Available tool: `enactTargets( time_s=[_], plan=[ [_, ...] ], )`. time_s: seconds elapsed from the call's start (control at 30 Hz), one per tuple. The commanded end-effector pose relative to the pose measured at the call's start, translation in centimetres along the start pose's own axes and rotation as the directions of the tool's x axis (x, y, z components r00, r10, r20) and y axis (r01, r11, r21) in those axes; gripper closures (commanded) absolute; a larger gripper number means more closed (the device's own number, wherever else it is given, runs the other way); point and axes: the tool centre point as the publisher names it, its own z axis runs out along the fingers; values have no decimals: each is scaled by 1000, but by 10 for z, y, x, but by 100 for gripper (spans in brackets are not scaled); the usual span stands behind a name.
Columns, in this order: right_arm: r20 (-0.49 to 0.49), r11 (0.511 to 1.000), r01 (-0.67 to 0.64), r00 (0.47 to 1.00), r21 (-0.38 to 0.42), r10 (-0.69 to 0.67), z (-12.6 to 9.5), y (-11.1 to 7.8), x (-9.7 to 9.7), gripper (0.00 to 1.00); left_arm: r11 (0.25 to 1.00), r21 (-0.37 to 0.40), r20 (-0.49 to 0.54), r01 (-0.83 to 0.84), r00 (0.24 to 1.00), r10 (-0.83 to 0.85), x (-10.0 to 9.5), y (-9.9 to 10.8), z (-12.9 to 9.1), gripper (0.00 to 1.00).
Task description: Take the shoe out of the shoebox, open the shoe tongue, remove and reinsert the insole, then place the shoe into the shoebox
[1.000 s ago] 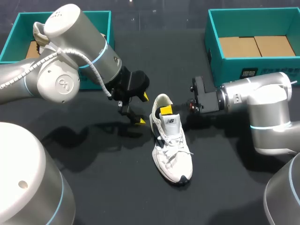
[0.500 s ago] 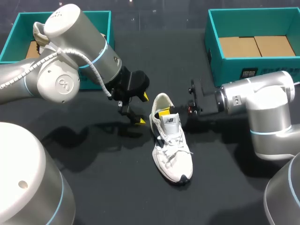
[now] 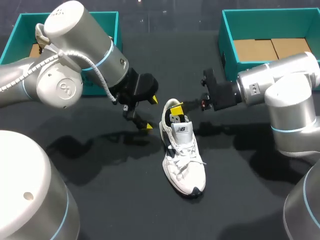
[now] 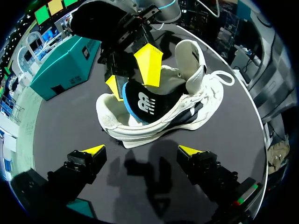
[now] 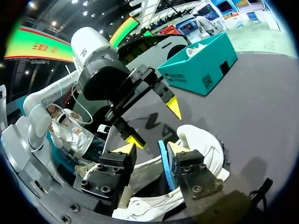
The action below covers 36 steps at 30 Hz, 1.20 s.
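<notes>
Right gripper [image 3: 176, 106] pinched on insole [image 4: 140, 100], part-way out of shoe [image 3: 185, 160]. Left gripper [image 3: 151, 114] wide open, empty, beside shoe. Advise slow upward pull; unbraced shoe may lift.

A black table [image 3: 125, 200] lies under everything. At its far left corner stands a green-blue box [image 3: 30, 20] with a pale shoe [image 3: 40, 35] inside it.

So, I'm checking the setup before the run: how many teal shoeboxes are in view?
2. The left shoebox sits at the far left, the right shoebox at the far right. No others seem hidden.
</notes>
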Motion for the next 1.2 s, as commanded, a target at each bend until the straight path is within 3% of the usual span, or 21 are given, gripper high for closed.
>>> enactTargets(
  time_s=[0.03, 0.3, 0.5, 0.77, 0.9, 1.03, 1.13, 1.2],
  plan=[
    [36, 999, -7, 999, 46, 5, -11, 6, 10, 57, 1000, -8, -4, -13, 1000, 13, 1, 3, -16, 0],
    [90, 989, -59, 995, 135, 47, -34, 23, 2, 58, 999, -7, -26, -51, 998, 50, -8, 16, -41, 0],
    [127, 965, -133, 986, 226, 106, -47, 37, -11, 58, 996, -60, -16, -73, 997, 72, -14, 28, -55, 0],
    [233, 866, -308, 945, 393, 230, -59, 55, -21, 58, 990, -70, -51, -124, 991, 120, -22, 43, -84, 0],
    [342, 788, -424, 895, 446, 287, -62, 60, -22, 63, 988, -41, -66, -152, 987, 149, -29, 51, -102, 0],
    [436, 724, -513, 842, 462, 319, -61, 65, -19, 100, 983, -21, -78, -185, 980, 183, -38, 59, -119, 0],
    [558, 662, -609, 761, 437, 331, -59, 67, -16, 100, 975, -31, -79, -221, 973, 218, -45, 65, -130, 0],
    [663, 618, -692, 665, 373, 343, -59, 67, -14, 100, 975, -31, -79, -221, 973, 218, -45, 65, -130, 0]
  ],
)
